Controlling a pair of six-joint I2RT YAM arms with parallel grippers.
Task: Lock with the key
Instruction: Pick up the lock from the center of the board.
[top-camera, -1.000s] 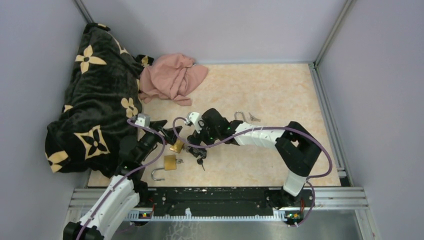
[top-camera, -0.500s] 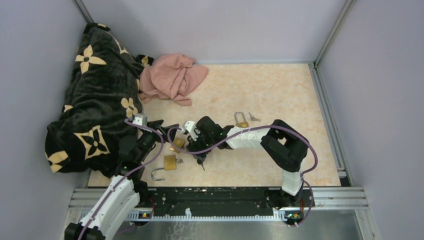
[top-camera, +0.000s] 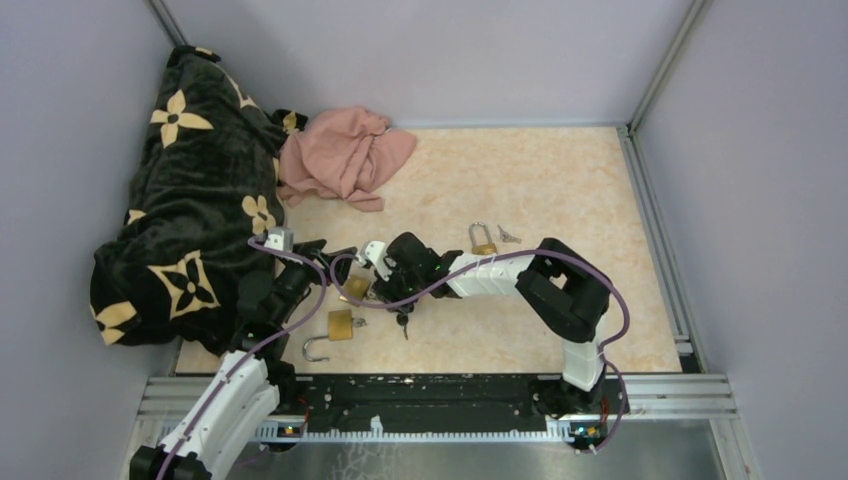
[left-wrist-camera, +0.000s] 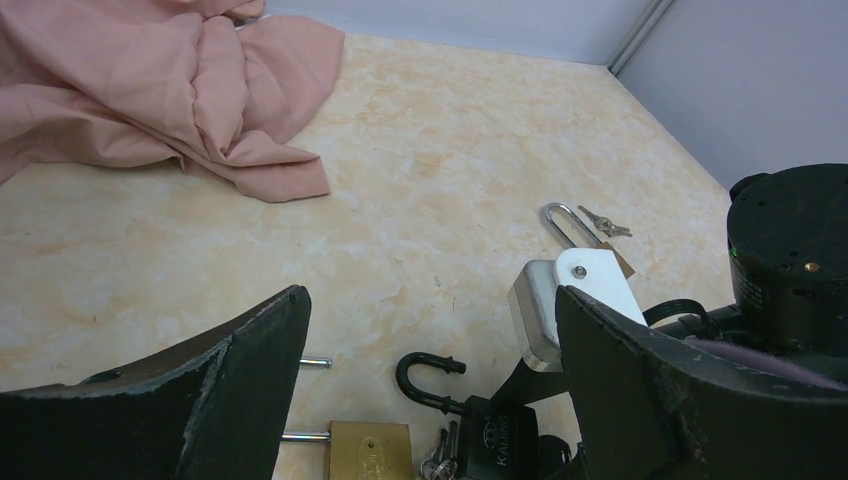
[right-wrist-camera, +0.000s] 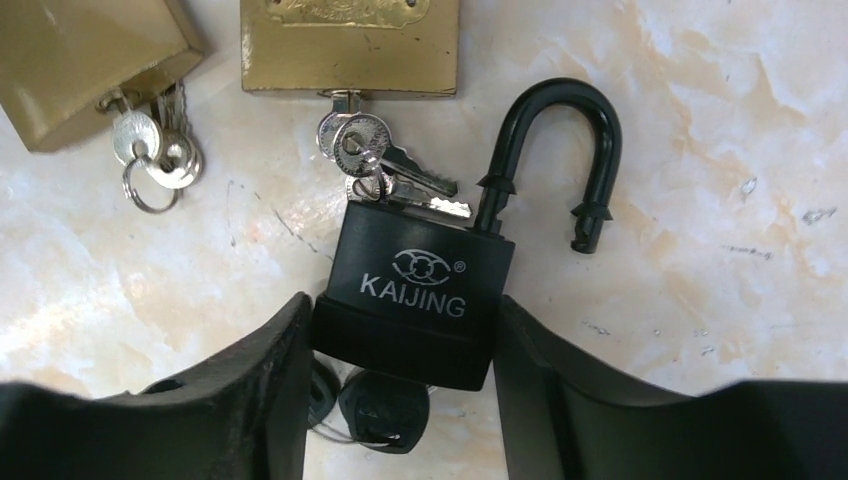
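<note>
right jaws pinch the black padlock (right-wrist-camera: 415, 300), shackle (right-wrist-camera: 562, 92) open.

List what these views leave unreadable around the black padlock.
Right wrist: black padlock keyhole face hidden behind its own body; whether the black-headed key is seated cannot be told.
Right wrist: brass padlock, shackle cut off by the top edge.
Top external: far keys too small to read.

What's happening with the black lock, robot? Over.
Left fingers open, empty. Right fingers clamp black padlock, shackle open. Brass padlocks crowd it.
</note>
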